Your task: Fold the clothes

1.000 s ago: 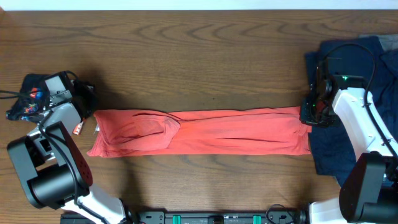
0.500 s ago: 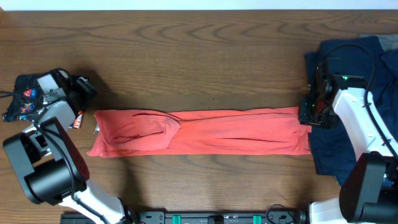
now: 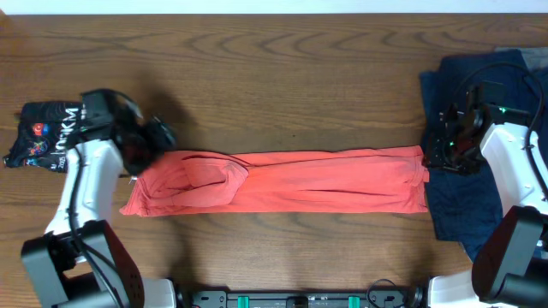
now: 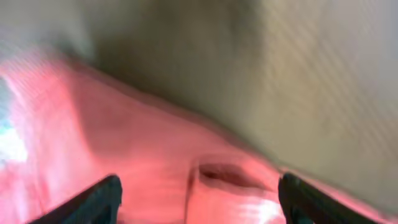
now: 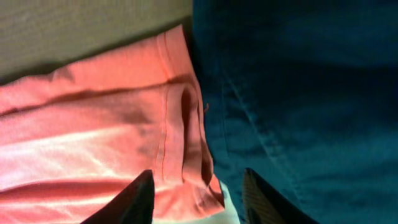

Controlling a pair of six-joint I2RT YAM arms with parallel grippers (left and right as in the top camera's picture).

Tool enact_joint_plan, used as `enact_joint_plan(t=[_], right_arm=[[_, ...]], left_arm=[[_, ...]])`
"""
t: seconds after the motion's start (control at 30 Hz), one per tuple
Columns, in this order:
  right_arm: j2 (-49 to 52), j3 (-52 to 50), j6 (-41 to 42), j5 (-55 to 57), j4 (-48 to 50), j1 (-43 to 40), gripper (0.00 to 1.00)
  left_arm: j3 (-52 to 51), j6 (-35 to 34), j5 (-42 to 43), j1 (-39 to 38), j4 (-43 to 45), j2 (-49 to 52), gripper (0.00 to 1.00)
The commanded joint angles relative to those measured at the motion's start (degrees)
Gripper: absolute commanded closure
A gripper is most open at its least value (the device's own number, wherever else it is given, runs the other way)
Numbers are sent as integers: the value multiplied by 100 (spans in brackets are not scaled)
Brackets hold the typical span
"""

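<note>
The coral-red T-shirt [image 3: 282,181] lies folded into a long flat band across the middle of the table, no lettering showing. My left gripper [image 3: 158,141] hovers open over its left end; the left wrist view is blurred and shows red cloth [image 4: 155,168] between the spread fingertips [image 4: 199,199]. My right gripper [image 3: 437,152] is open at the shirt's right end, where the hem [image 5: 180,124] lies against dark navy cloth. In the right wrist view the fingertips [image 5: 196,196] straddle that hem corner without clamping it.
Dark navy garments [image 3: 479,111] are piled at the right edge, under the right arm, also in the right wrist view [image 5: 298,93]. A small black shirt with coloured print [image 3: 38,137] lies at the far left. Bare brown wood [image 3: 274,77] lies behind the shirt.
My left arm swung right from the black shirt to the red shirt's left end. My right gripper hardly shifted, staying at the shirt's right end.
</note>
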Motion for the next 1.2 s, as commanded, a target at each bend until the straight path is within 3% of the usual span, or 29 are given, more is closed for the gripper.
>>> enact_joint_plan(t=[0.0, 0.23, 0.3, 0.47, 0.73, 1.17], right_arm=[[201, -170, 164, -92, 177, -107, 59], [584, -640, 170, -286, 514, -109, 68], [684, -789, 173, -254, 704, -125, 75], [852, -1043, 264, 153, 1134, -210, 79], [861, -1134, 258, -11, 1716, -374, 61], [861, -1134, -560, -1602, 1427, -31, 54]], left_arm=[[-116, 404, 76, -409, -361, 85, 22], [-629, 446, 17, -1008, -297, 94, 29], [-826, 442, -22, -1078, -46, 94, 29], [-1386, 420, -295, -1097, 745, 98, 29], [-1840, 271, -1425, -960, 1147, 138, 28], [-1838, 273, -1137, -66, 1740, 138, 27]])
